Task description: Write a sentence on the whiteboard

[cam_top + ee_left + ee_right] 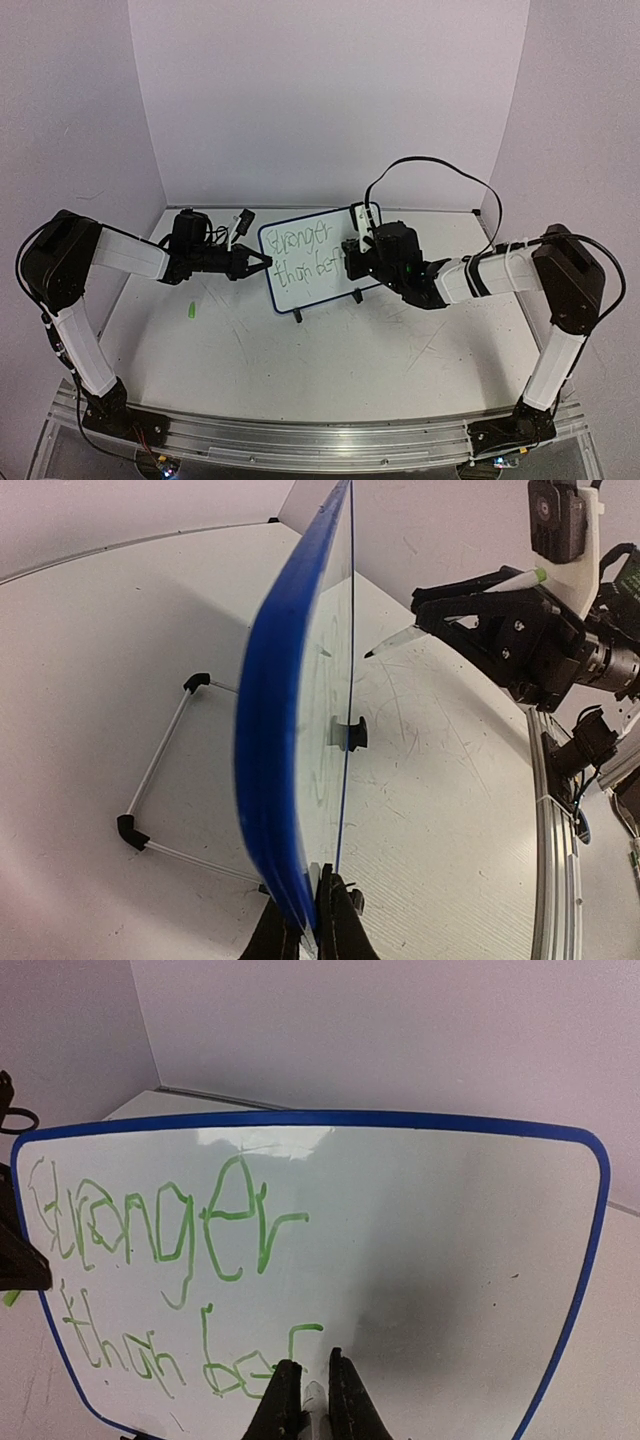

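Pen (pixel 400 638) tight in right tool (pixel 314 1405), tip at whiteboard (pixel 420 1260).

Bright, even, diffuse light from above, with a faint lilac cast on the walls. Top view is soft and low in detail, with pale shadows under the arms on the bench (pixel 300 360). Right wrist view: a glare patch along the upper whiteboard (pixel 450 1260) and a grey shadow at lower centre. The green sentence (pixel 165 1230) is sharp; the pen (pixel 315 1400) at the bottom edge is blurred. Left wrist view: strong fisheye bends the board and bench edge, and the near blue frame is out of focus.
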### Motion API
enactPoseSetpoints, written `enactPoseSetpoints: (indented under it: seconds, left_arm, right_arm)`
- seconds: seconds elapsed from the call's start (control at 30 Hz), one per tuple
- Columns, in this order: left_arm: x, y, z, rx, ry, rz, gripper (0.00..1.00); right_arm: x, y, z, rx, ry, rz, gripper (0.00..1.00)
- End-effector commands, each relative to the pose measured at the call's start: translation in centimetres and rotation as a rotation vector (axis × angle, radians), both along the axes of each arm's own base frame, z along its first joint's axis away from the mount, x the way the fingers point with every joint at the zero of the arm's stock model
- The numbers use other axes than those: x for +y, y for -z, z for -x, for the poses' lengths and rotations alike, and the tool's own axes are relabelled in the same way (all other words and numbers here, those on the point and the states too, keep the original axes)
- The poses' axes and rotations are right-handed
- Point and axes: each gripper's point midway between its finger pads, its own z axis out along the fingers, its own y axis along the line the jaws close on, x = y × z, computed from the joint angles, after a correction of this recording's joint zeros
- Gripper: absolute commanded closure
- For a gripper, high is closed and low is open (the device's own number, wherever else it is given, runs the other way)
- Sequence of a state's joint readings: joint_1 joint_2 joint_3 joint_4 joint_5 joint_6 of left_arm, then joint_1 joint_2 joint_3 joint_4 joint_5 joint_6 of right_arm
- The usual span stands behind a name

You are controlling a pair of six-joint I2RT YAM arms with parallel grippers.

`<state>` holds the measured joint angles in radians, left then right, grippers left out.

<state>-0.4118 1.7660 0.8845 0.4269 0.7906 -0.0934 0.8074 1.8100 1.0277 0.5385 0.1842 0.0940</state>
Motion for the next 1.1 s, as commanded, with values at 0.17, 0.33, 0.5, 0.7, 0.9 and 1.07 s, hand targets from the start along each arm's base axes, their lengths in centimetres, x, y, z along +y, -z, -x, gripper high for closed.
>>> enactPoseSetpoints:
  seconds: [0.17, 0.33, 0.5, 0.7, 0.9, 1.07]
  left_arm:
    - [1.7, 1.9, -2.1, -0.075, -0.095, -0.132, 1.00]
    - [1.7, 1.8, -2.1, -0.077, -0.095, -0.130, 1.00]
    - [1.7, 1.9, -2.1, -0.075, -0.095, -0.133, 1.00]
    - [1.7, 1.9, -2.0, -0.075, -0.094, -0.133, 1.00]
    - [1.7, 1.9, -2.1, -0.075, -0.094, -0.132, 1.00]
    - [1.7, 1.8, -2.1, -0.075, -0.095, -0.132, 1.00]
  right_arm:
    - [-0.2, -1.0, -1.7, -0.034, 0.034, -0.011, 1.00]
    - [-0.2, -0.7, -2.0, -0.033, 0.044, -0.005, 1.00]
    - [0.2, -0.7, -2.3, -0.036, 0.037, -0.004, 1.00]
    - [0.6, -0.5, -2.2, -0.027, 0.018, -0.004, 1.00]
    - [1.1, 0.4, -1.1, 0.001, -0.006, -0.005, 1.00]
    - [0.8, 1.4, -0.6, 0.025, -0.006, -0.002, 1.00]
